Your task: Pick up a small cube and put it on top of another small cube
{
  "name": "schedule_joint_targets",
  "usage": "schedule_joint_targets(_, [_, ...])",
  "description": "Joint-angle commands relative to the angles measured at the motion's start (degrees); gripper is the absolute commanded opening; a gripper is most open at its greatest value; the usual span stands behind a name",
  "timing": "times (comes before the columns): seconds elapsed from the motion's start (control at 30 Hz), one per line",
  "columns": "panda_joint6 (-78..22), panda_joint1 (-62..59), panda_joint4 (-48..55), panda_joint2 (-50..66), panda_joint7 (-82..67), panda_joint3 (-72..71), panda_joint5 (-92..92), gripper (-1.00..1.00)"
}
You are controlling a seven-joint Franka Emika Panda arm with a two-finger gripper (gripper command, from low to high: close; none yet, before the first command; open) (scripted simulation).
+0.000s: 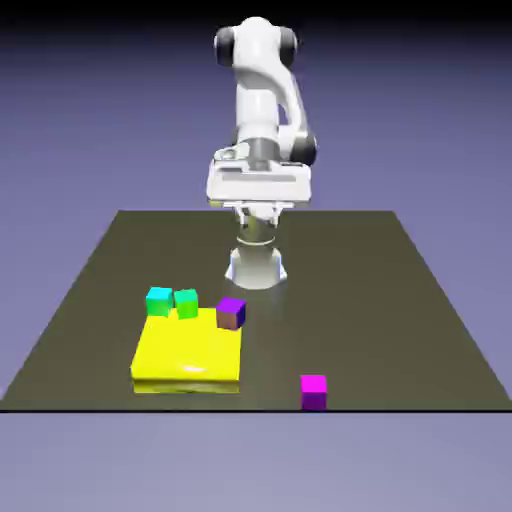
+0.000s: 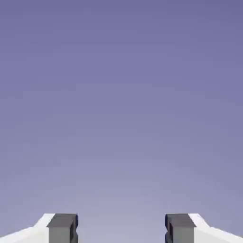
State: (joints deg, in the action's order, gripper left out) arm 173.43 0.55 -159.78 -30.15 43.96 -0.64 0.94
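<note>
Your hand [image 2: 121,230] is spread and pinches nothing; in the hand view only plain blue-violet backdrop shows between its grey fingertips [image 2: 62,228]. In the exterior view the white arm [image 1: 258,120] stands folded at upper centre. The small bright magenta cube [image 1: 313,390] sits alone on the dark counter [image 1: 420,300], lower right of centre. Left of it lies a flat yellow slab [image 1: 188,355] with cyan [image 1: 159,300], green [image 1: 187,302] and purple cubes [image 1: 231,313] along its upper edge.
</note>
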Motion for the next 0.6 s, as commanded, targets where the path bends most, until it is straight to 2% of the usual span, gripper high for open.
schedule_joint_targets(0.0, [-0.48, -0.12, 1.01, 2.08, 1.25, -0.53, 0.78, 0.0])
schedule_joint_targets(0.57, [-8.61, -2.13, 18.22, 37.38, 22.42, -9.53, 14.08, 0.0])
